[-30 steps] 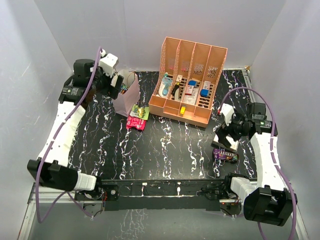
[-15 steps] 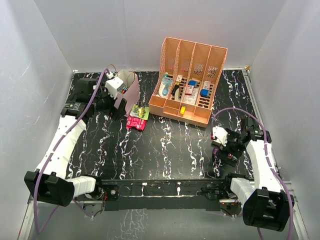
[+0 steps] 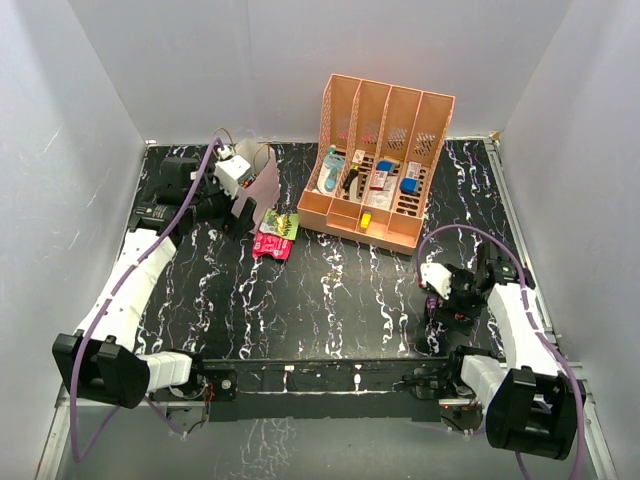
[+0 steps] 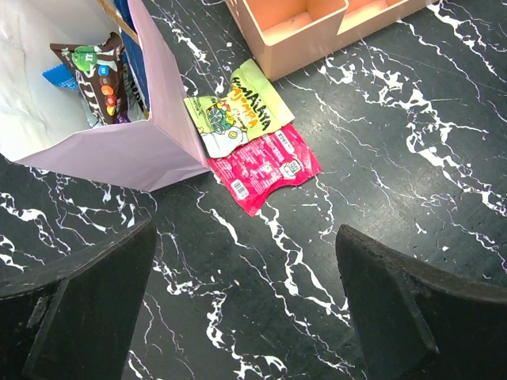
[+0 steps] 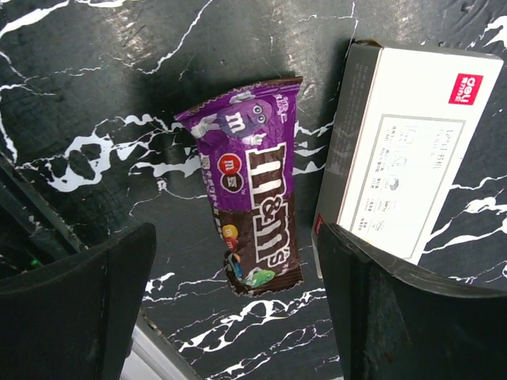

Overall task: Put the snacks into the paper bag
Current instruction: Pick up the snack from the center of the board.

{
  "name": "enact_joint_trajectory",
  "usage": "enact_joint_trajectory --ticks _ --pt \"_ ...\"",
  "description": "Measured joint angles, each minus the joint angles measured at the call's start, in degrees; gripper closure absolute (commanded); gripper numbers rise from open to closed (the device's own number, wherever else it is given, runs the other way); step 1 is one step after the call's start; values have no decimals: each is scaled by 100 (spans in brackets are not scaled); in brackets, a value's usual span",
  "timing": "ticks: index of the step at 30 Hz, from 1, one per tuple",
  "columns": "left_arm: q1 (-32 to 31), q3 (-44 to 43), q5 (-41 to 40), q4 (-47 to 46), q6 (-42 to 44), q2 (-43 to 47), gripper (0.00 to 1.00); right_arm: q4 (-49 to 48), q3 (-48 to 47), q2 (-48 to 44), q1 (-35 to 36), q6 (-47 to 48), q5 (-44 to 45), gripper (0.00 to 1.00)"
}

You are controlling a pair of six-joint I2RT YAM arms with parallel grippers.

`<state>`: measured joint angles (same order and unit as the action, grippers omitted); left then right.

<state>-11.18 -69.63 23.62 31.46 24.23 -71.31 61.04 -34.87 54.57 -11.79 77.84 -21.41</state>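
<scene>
My right gripper (image 5: 242, 309), fingers apart, straddles a purple packet (image 5: 253, 190) reading "m&m's", well apart from the paper bag (image 4: 119, 146). Left gripper (image 4: 245, 309), fingers also apart, hangs over green packet (image 4: 238, 115) and pink packet (image 4: 265, 168), both just beside that bag.

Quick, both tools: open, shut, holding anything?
Left tool: open, empty.
Right tool: open, fingers either side of the purple M&M's packet, not gripping it.

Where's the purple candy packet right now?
In the right wrist view, the purple candy packet lies flat on the table between the fingers of the right gripper, beside the white box.
</scene>
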Motion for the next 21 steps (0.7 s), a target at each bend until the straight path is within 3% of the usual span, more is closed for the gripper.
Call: enact_joint_trajectory --ticks 11,21 --pt "-70 146 136 -181 17 -31 7 -643 278 505 0 7 251 18" --pt "-170 284 151 -269 26 -188 8 -942 437 798 0 -24 435 36"
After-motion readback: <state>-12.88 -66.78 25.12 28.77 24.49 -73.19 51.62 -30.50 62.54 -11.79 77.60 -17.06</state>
